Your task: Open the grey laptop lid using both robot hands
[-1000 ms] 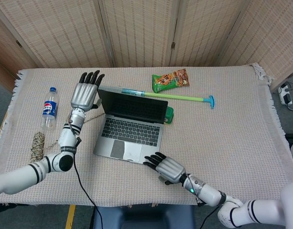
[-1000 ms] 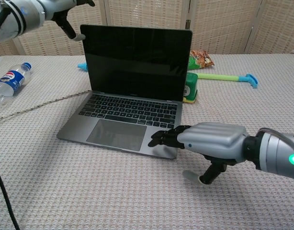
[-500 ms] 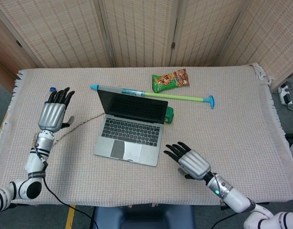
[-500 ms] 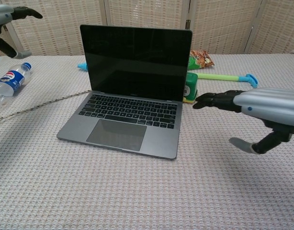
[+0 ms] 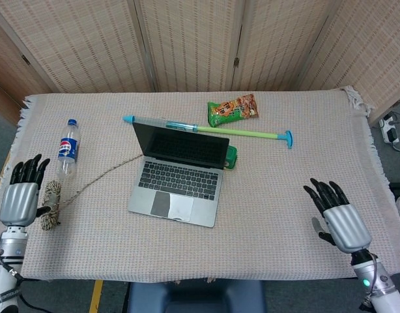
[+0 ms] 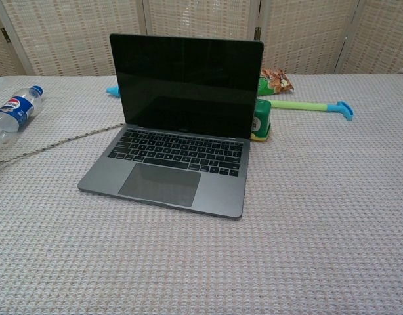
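Observation:
The grey laptop (image 5: 177,177) (image 6: 172,167) stands on the table with its lid (image 6: 186,85) raised upright and the dark screen facing me. My left hand (image 5: 19,199) hovers at the table's left front edge, fingers spread and empty, far from the laptop. Over at the right front edge my right hand (image 5: 338,216) is likewise spread and empty. Neither hand appears in the chest view.
A cola bottle (image 5: 68,148) (image 6: 10,113) lies left of the laptop. A twine ball (image 5: 51,201) trails a string (image 5: 99,177) toward it. Behind are a green and blue stick (image 5: 226,130), a snack bag (image 5: 233,108) and a small green box (image 5: 231,156).
Both hands have pulled away from the laptop toward the table's front corners: the left from the lid's edge, the right from the base's front corner. The lid stays upright.

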Motion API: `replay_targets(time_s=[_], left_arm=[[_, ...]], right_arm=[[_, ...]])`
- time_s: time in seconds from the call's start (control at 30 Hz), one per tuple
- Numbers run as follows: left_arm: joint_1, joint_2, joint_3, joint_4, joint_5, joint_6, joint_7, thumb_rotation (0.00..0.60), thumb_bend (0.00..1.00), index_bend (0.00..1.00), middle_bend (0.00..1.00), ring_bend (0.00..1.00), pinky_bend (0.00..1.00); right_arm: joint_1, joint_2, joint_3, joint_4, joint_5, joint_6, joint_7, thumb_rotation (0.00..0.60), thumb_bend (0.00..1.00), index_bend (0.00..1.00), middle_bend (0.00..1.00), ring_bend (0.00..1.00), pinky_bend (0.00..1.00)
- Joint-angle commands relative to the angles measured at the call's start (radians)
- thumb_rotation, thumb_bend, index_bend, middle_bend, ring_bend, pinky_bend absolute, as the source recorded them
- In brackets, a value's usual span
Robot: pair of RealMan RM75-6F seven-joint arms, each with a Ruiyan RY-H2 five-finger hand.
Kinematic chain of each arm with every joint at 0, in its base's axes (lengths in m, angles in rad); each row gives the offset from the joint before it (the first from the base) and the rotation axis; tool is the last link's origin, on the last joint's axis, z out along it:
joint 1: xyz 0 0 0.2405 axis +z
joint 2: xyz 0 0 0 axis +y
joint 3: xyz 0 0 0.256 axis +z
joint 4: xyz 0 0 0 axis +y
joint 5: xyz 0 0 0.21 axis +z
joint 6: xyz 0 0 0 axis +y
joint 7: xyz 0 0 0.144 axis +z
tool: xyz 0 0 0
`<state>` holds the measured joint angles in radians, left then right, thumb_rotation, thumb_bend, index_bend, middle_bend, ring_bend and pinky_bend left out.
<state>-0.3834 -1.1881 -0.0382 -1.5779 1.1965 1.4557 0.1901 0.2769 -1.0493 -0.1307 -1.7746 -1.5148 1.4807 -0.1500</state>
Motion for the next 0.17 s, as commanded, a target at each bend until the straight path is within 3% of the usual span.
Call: replay_targets(time_s=[0.03, 0.17], left_arm=[[0.086, 0.021, 0.051, -0.034, 0.041, 0.076, -0.009, 0.6, 0.41, 0.02, 0.02, 0.0, 0.0], [0.161, 0.034, 0.088, -0.076, 0.064, 0.124, 0.005, 0.6, 0.41, 0.02, 0.02, 0.0, 0.0]], right_arm=[[-0.075, 0.011, 0.008, 0.043, 0.002, 0.079, 0.054, 0.6, 0.55, 0.0, 0.0, 0.05, 0.0], [-0.106, -0.011, 0.021, 0.09, -0.016, 0.102, 0.093, 0.6, 0.55, 0.0, 0.0, 0.05, 0.0]])
